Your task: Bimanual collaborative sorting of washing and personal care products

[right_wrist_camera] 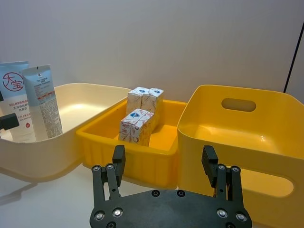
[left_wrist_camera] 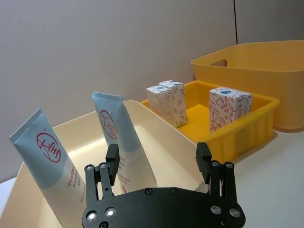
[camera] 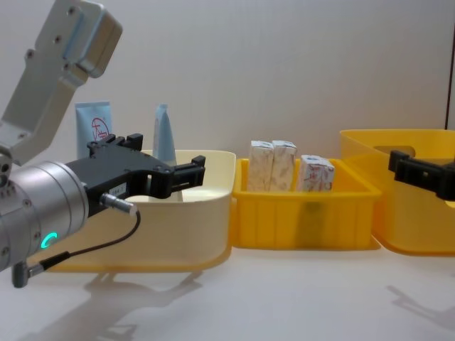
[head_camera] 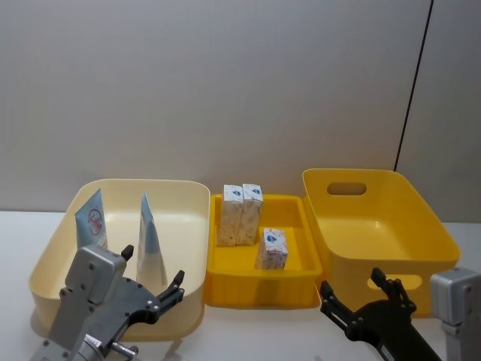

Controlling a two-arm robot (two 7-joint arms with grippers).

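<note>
We start with the small yellow tray (head_camera: 259,289) in the middle of the table (head_camera: 255,331). It holds three little cartons. Two of them (head_camera: 231,214) (head_camera: 251,213) stand up side by side, touching, at the back of the tray. The third carton (head_camera: 272,249) stands by itself, closer to the front and more to the right.

Just beside the tray, on its left, sits the cream bin (head_camera: 184,214). We count two pale blue tubes in it, each with a red round logo, and both stand with the flat end up. The first tube (head_camera: 93,219) leans at the side of the bin far from the tray. The second tube (head_camera: 149,237) stands closer to the tray.

Just beside the tray, on its right, sits the big yellow bin (head_camera: 376,226) with handle holes in its walls.

That makes three containers, three cartons and two tubes.

The left claw (head_camera: 153,262) hangs low, left of the tray, at the near wall of the cream bin. Its fingers are spread wide with nothing between them. The right claw (head_camera: 351,282) hangs low, right of the tray, at the near wall of the big yellow bin — it is spread wide too and grips nothing.
</note>
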